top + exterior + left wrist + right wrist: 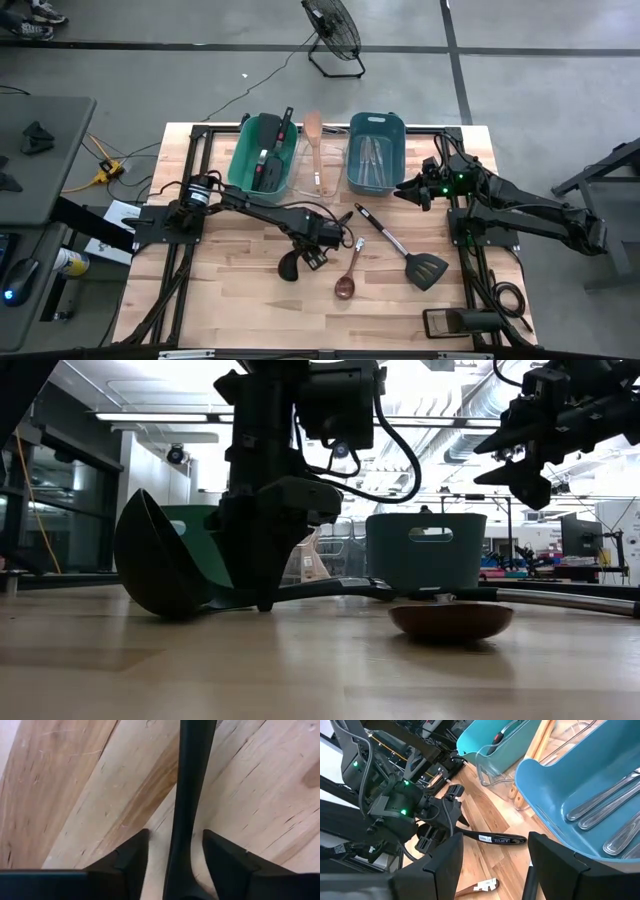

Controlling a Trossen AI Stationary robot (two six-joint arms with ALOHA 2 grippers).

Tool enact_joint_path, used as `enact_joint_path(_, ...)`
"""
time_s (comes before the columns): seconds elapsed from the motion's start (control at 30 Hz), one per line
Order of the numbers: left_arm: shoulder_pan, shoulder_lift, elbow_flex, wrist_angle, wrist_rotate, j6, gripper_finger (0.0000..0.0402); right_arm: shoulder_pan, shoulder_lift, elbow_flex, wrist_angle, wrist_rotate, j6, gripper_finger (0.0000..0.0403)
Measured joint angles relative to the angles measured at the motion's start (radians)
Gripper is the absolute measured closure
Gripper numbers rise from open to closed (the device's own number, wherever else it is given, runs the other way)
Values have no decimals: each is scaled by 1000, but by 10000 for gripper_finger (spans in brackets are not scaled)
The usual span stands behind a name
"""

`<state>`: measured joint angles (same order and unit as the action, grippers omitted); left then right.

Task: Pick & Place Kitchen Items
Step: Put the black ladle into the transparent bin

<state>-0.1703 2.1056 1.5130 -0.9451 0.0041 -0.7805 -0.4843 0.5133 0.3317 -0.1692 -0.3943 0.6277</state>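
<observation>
Between left pincer (172, 857) fingers, ladle handle (187, 795).

From above you get even, bright light across the pale wooden slatted table (250, 300), with only short soft shadows hugging the utensils. At table height you look straight into backlight: long ceiling strip lights (160, 417) at 11 o'clock bloom white, so the black ladle bowl (150, 565) and the dark arm read as near silhouettes. The nearest wood at 6 o'clock is soft and out of focus. Your left wrist picture is warm and blurred on the close black fingers (125, 865). The right wrist picture bends lines at its edges.
</observation>
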Motion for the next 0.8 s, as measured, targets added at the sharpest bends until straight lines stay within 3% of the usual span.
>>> enact_joint_path(0.4,0,2,-3,-4,-3,6,362,0,0,0,0,-1,0,188)
enact_joint_path(0.8,0,-19,-5,7,42,25,363,0,0,0,2,-30,-2,188)
